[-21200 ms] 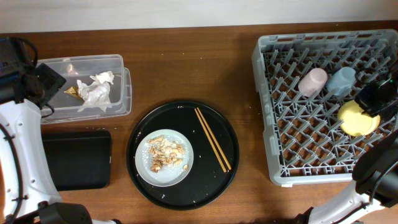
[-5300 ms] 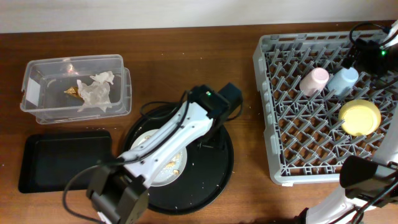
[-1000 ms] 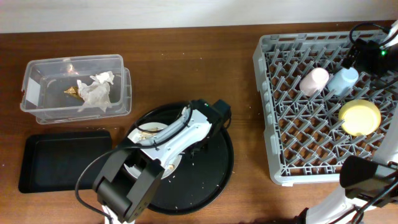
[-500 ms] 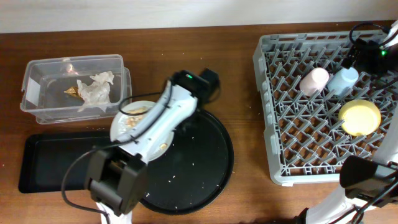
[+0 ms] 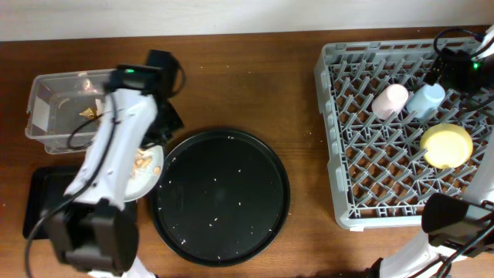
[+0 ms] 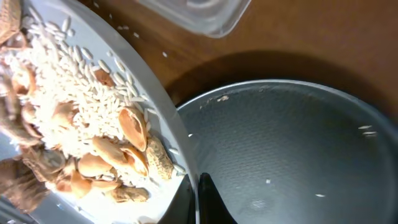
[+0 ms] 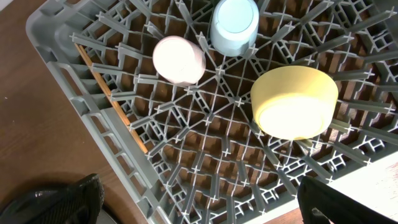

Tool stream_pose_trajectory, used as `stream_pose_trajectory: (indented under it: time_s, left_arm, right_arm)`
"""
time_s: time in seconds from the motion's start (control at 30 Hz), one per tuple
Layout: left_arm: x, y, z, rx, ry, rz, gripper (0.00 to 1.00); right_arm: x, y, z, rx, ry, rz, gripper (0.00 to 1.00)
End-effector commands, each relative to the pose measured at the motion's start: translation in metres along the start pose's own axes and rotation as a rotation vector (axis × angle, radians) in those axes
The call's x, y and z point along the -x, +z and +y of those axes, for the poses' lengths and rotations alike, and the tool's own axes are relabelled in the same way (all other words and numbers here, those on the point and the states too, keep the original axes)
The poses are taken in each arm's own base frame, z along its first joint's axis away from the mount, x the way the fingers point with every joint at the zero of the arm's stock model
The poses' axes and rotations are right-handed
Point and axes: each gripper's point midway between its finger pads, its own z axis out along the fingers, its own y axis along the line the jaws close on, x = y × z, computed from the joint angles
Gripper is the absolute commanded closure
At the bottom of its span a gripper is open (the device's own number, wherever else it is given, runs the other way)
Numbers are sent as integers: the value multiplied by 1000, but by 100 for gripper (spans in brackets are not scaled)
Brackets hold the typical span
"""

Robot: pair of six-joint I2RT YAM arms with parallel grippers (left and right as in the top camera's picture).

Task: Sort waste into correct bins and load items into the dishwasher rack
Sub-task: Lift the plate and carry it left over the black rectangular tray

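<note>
My left gripper (image 5: pixel 158 140) is shut on the rim of the grey-white plate (image 5: pixel 141 171), which sits tilted between the clear tub (image 5: pixel 54 116) and the round black tray (image 5: pixel 220 197). In the left wrist view the fingers (image 6: pixel 198 196) pinch the plate's edge (image 6: pixel 165 106), and rice and brown food scraps (image 6: pixel 121 152) lie on it. The gold-brown wrapper (image 5: pixel 90 113) lies in the tub. The arm hides part of the shallow black tray (image 5: pixel 42 201). A pink cup (image 7: pixel 179 59), a blue cup (image 7: pixel 234 25) and a yellow bowl (image 7: pixel 293 102) sit in the dishwasher rack (image 5: pixel 347 131). My right gripper (image 7: pixel 205 211) hangs open above the rack.
The round black tray holds only scattered crumbs. A thin wooden chopstick (image 7: pixel 109 93) lies along the rack's left side. The tub's corner (image 6: pixel 205 15) is close above the plate in the left wrist view. Bare brown tabletop (image 5: pixel 255 77) separates the trays from the rack.
My left arm has swung left with the plate, carrying it off the round black tray to a spot beside the tub and above the black tray's right end. The right arm has risen and opened its gripper.
</note>
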Motion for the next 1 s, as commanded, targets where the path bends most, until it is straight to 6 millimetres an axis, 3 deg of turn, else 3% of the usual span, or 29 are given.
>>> stream_pose_trajectory:
  time_s: [0.0, 0.37, 0.6, 0.97]
  left_arm:
    - [12, -19, 2, -169, -15, 21, 99]
    - [53, -8, 46, -194, -180, -11, 99]
    - [68, 9, 60, -223, -249, -21, 99]
    - [74, 13, 77, -329, -331, 34, 99]
  right_arm:
    - [1, -1, -4, -16, 7, -7, 2]
    - [1, -1, -4, -16, 8, -7, 2]
    - [1, -1, -4, -16, 7, -7, 2]
    - [1, -1, -4, -16, 7, -7, 2]
